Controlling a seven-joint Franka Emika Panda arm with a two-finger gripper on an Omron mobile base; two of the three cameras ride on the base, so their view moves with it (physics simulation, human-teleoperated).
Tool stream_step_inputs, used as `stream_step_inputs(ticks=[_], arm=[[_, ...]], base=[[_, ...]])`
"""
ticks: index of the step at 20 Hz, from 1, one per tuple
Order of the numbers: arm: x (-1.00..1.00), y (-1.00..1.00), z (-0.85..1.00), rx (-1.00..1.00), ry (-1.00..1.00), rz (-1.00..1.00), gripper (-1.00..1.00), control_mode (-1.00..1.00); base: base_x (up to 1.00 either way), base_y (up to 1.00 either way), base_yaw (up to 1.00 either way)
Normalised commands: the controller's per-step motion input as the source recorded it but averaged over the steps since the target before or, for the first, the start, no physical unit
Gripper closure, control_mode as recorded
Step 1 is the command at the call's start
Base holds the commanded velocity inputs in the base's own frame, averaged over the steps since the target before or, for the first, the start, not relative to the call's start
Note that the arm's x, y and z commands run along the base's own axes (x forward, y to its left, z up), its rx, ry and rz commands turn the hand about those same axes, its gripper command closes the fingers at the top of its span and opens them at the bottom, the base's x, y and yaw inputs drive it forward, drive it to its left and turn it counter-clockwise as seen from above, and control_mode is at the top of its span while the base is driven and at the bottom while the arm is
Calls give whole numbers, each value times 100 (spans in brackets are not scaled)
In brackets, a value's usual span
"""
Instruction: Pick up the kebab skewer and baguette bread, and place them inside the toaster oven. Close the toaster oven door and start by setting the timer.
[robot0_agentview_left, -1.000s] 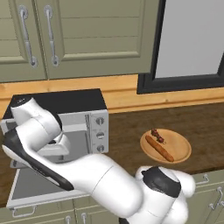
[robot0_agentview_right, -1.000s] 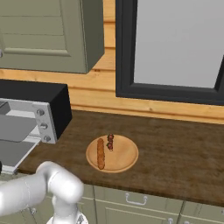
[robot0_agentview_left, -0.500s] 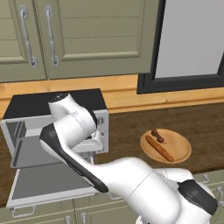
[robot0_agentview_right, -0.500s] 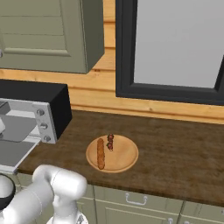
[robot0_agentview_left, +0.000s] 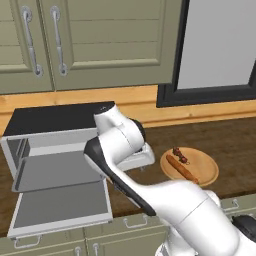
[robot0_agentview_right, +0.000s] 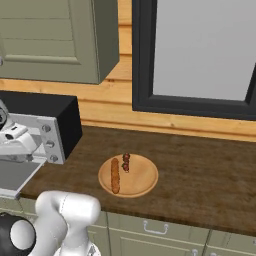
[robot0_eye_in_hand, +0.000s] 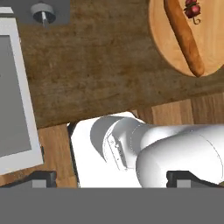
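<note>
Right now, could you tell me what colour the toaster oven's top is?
Black, clearest in the left base view: toaster oven.

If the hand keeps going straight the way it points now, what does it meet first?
Probably the bare dark wooden counter, between the toaster oven door and the wooden plate holding the baguette bread and kebab skewer. The hand is open; depth is uncertain.

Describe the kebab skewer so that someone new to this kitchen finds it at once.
Start at the silver toaster oven with its door dropped open on the dark wooden counter. To its right sits a round wooden plate holding two things. The kebab skewer is the short stick strung with dark red and brown chunks; the long smooth orange-brown stick beside it is the baguette.
</note>
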Motion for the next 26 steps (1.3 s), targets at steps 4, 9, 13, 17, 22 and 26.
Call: stream_step_inputs(ticks=[4, 9, 13, 17, 22, 26], arm=[[0, -100, 0, 0, 0, 21, -100, -100], [0, -100, 0, 1, 0, 35, -100, -100], [19, -100, 0, 1, 1, 34, -100, -100], [47, -100, -9, 11, 8, 29, -100, -100], [91, -90, -36, 11, 31, 10, -100, -100], [81, -24, -68, 10, 22, 0, -100, -100]], base=[[0, 0, 0], [0, 0, 0], [0, 0, 0], [0, 0, 0], [0, 0, 0], [0, 0, 0]])
